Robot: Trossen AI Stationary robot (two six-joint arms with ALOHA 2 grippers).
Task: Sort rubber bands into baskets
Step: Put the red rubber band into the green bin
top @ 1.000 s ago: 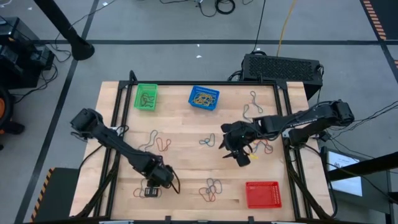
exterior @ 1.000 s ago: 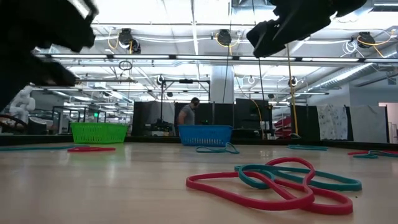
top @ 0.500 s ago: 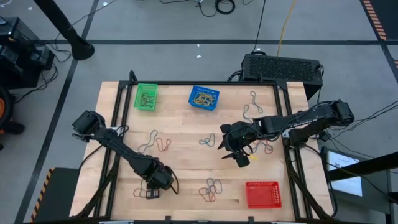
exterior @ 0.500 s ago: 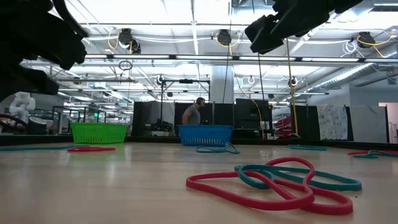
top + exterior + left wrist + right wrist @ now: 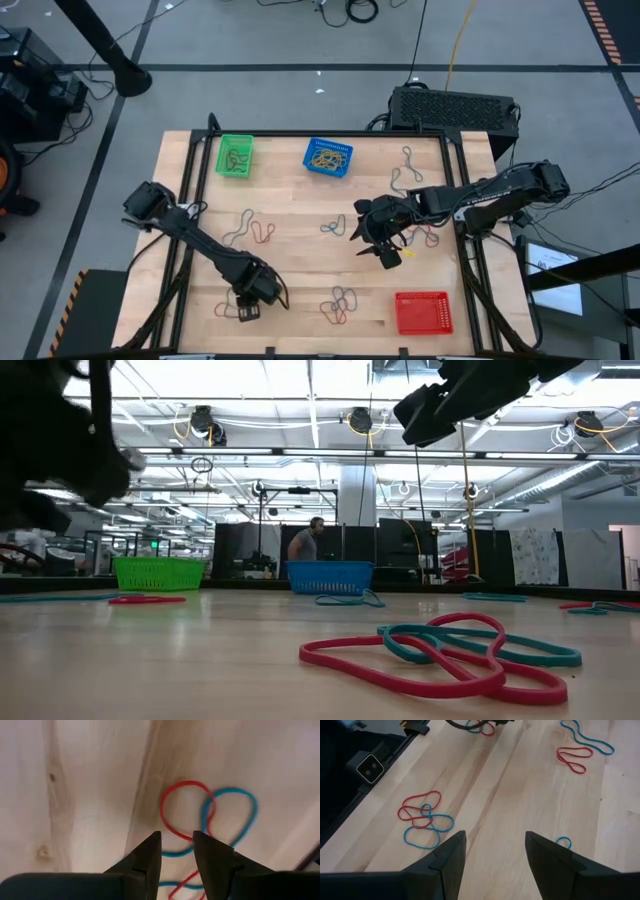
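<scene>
While low over the table's (image 5: 300, 250) near-left corner, left gripper (image 5: 247, 311) spread slightly, pinching nothing, fingertips (image 5: 152, 842) just above a red band (image 5: 182, 810) crossed with a blue band (image 5: 232, 815). Right gripper (image 5: 385, 252) raised above mid-right of table, spread wide, empty; own wrist view looking down on a red-and-blue tangle (image 5: 424, 818) and a separate red loop (image 5: 575, 759) with a blue strand (image 5: 586, 738) beside it. Green basket (image 5: 235, 156) at far-left edge, dark bands inside. Blue basket (image 5: 328, 157) at far middle, yellow-tan bands inside. Red basket (image 5: 422, 312) at near-right corner. Loose rubber bands (image 5: 340, 303) scattered: near-middle cluster, left-centre pair (image 5: 250, 228), single blue band at centre, far-right strands (image 5: 404, 170). Person (image 5: 303, 544) standing far behind blue basket in low view.
</scene>
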